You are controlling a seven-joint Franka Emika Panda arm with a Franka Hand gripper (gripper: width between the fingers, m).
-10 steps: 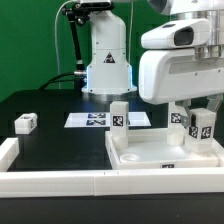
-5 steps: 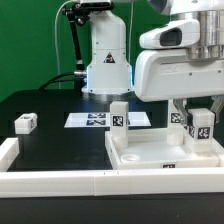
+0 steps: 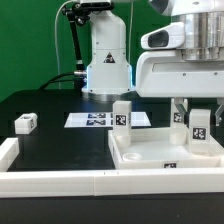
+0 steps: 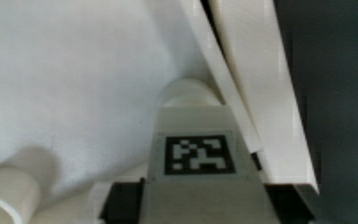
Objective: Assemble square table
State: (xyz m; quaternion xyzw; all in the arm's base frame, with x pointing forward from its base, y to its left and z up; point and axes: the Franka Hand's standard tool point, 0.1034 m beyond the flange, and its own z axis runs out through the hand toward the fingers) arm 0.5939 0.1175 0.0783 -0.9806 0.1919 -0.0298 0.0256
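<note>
Pretty plain setup: a matte black table with a low white barrier wall along its near edge, turning a corner at the exterior view's left. The marker board lies flat mid-table. Behind it there's the robot arm's own white base against a green backdrop, softly and evenly lit.

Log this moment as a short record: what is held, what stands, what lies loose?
end effector: shut on a leg block, upright by the square tabletop rim
second leg block: upright at tabletop corner, exterior view's left
loose leg block: lying on black table, exterior view's left
marker board: flat, behind tabletop
</note>
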